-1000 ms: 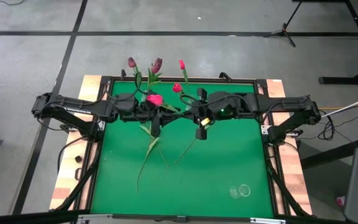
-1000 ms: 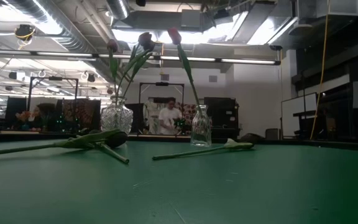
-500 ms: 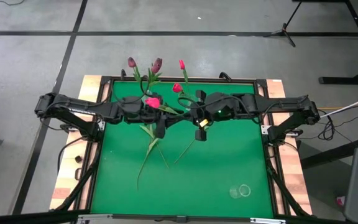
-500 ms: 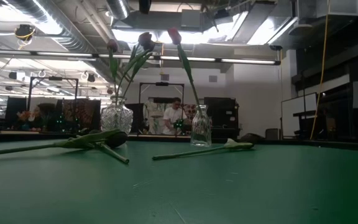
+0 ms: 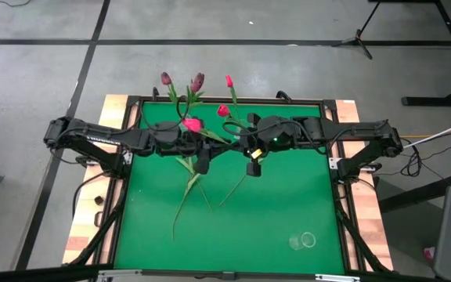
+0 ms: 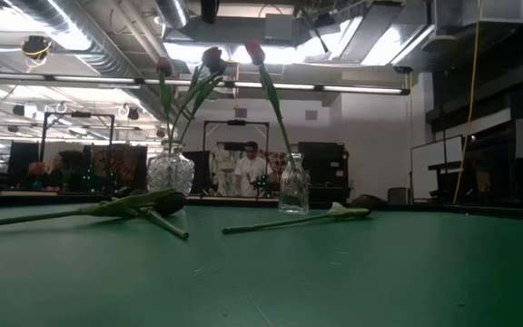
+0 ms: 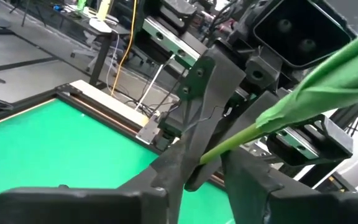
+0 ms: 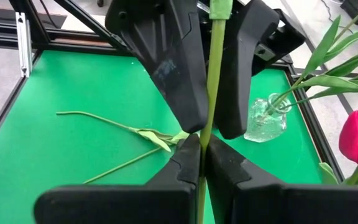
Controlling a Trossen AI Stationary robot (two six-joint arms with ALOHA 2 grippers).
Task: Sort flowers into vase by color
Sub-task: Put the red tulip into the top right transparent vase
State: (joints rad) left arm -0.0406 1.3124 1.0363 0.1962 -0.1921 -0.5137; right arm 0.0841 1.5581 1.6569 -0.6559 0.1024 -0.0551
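High view count: two grippers, three glass vessels, roughly eight thin green-stemmed flowers [image 5: 194, 124]. Beyond the grippers, the round vase [image 6: 171, 170] holds two dusky purple heads and the slim vase [image 6: 293, 184] two pink; three flowers lie on the green tabletop [image 5: 288, 196] beneath the grippers. Right gripper [image 8: 202, 140] is clenched on one stem [image 8: 214, 81], which also passes through the left gripper [image 7: 207, 163]; clamped there or not, cannot tell.

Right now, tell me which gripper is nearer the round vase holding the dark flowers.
Left. The left gripper sits just in front of the round vase at the table's far edge; the right gripper is further over, nearer the slim vase.
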